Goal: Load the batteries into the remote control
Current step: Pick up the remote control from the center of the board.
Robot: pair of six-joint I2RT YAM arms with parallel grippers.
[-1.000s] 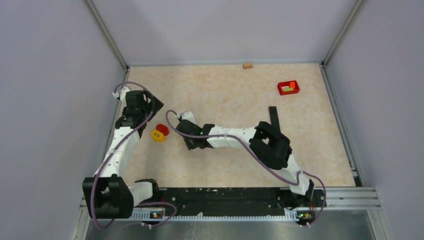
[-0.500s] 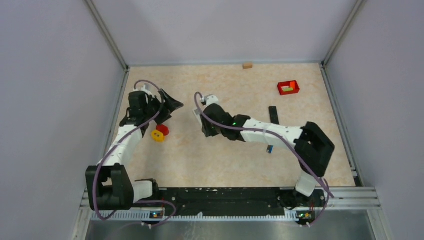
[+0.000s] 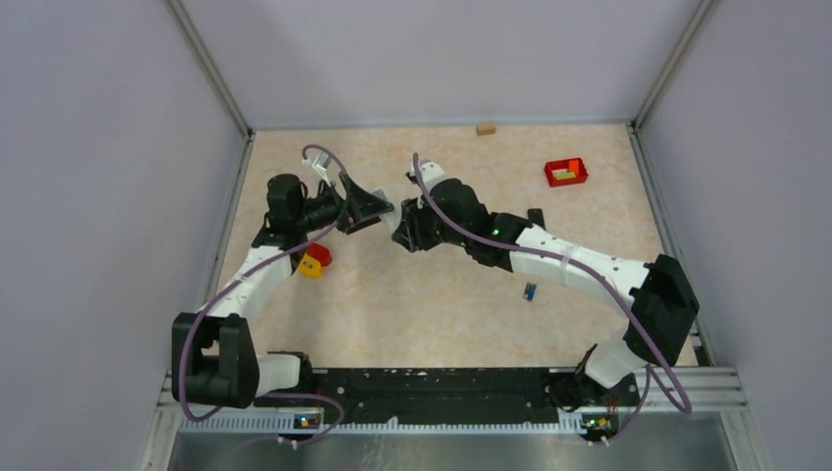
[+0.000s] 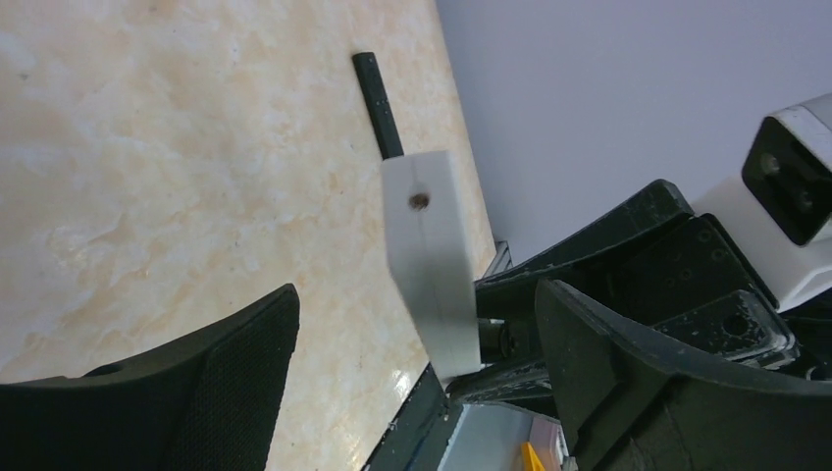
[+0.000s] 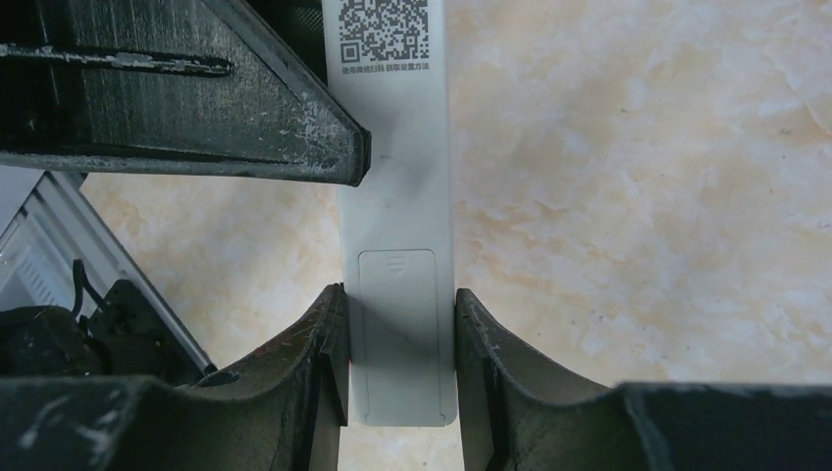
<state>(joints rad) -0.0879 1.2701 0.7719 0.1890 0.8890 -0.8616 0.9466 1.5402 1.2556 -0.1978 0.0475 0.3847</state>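
Observation:
My right gripper (image 3: pixel 404 221) is shut on a white remote control (image 3: pixel 392 218) and holds it by its sides at the end with the battery cover. The right wrist view shows that grip (image 5: pixel 399 294), with the remote (image 5: pixel 397 196) above the table and a QR label at its far end. My left gripper (image 3: pixel 378 208) is open, and its jaws (image 4: pixel 417 334) stand either side of the remote's far end (image 4: pixel 432 255) without touching it. The two batteries lie on the table under my right arm.
A black slim bar (image 3: pixel 536 216) lies behind my right arm, also in the left wrist view (image 4: pixel 378 103). A red tray (image 3: pixel 566 173) holds small pieces at the back right. A wooden block (image 3: pixel 486 128) sits at the back wall. Red and yellow discs (image 3: pixel 314 260) lie by my left arm.
My right gripper has moved back and up with the white remote. My left gripper has swung right until its open jaws reach the remote's far end.

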